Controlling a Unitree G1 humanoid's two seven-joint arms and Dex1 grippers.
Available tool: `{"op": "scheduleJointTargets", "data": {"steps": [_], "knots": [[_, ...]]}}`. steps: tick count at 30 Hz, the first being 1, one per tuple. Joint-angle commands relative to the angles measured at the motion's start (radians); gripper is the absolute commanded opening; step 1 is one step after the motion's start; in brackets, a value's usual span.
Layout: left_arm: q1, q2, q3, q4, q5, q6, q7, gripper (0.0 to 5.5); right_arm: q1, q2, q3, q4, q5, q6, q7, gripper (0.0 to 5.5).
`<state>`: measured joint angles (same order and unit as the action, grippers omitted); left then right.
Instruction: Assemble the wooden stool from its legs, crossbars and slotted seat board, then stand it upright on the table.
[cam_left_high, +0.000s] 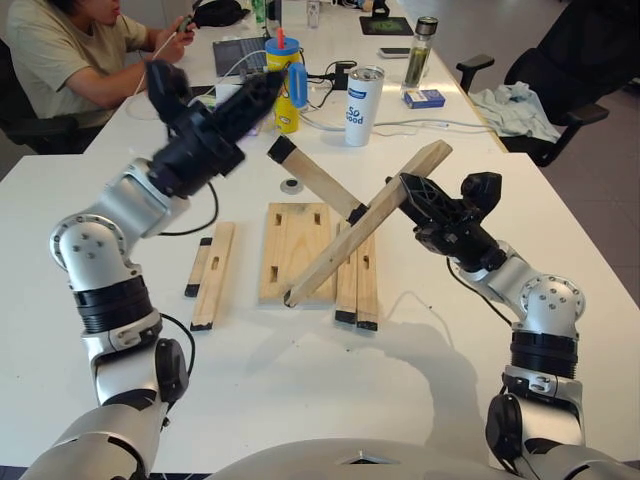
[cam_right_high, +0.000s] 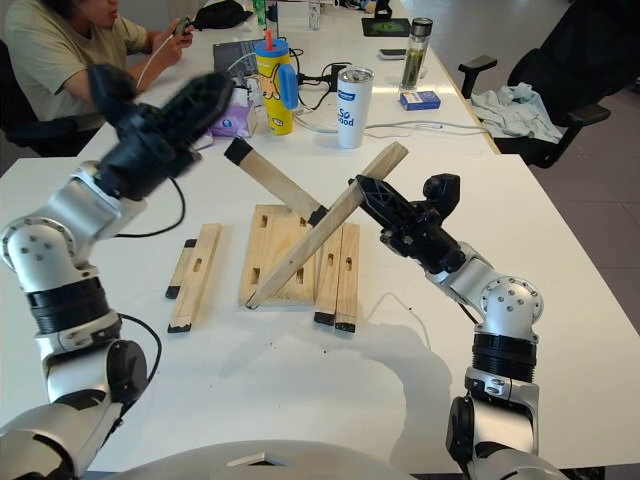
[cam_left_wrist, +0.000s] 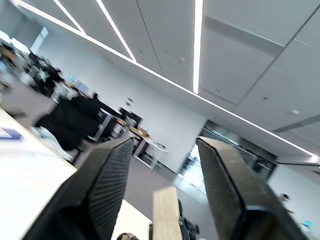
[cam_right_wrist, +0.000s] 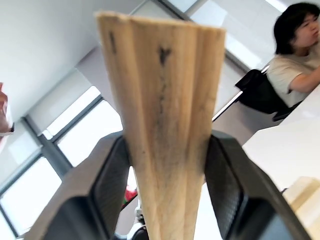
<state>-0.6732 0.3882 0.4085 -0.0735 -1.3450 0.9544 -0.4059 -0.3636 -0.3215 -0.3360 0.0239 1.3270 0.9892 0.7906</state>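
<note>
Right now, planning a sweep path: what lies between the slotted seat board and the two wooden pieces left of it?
Nothing; the left eye view shows bare table between seat board and wooden pieces.

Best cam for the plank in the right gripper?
Left eye view: the plank shows full length, tilted, lower end by the seat board, right gripper clamped near the upper end. Right eye view matches. Right wrist view gives a foreshortened close-up between the fingers.
</note>
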Motion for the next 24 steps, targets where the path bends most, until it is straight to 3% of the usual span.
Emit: {"op": "scheduleJointTargets", "data": {"steps": [1,4,6,11,24], "knots": [[0.097,0.132,-0.029,0.039,0.201,-0.077,-0.088,3.05,0.025,-0.031,0.021,-0.039,-0.120,-0.104,0.063,2.08],[0.238,0.190,-0.105,0.050,0.380,-0.163,-0.165,3.56,-0.019,-0.050,0.017,0.034,-0.166,-0.147,0.129,2.08],[0.340,0.240,-0.245,-0.012,0.532,-0.226,-0.234,3.85,-0.060,-0.064,0.037,0.092,-0.216,-0.185,0.197,2.08],[0.450,0.280,-0.565,-0.077,0.865,-0.405,-0.342,3.87,-0.197,-0.090,0.105,0.303,-0.386,-0.344,0.383,2.08],[0.432,0.273,-0.782,-0.007,1.208,-0.645,-0.467,3.87,-0.385,-0.095,0.210,0.668,-0.680,-0.580,0.654,2.08]]}}
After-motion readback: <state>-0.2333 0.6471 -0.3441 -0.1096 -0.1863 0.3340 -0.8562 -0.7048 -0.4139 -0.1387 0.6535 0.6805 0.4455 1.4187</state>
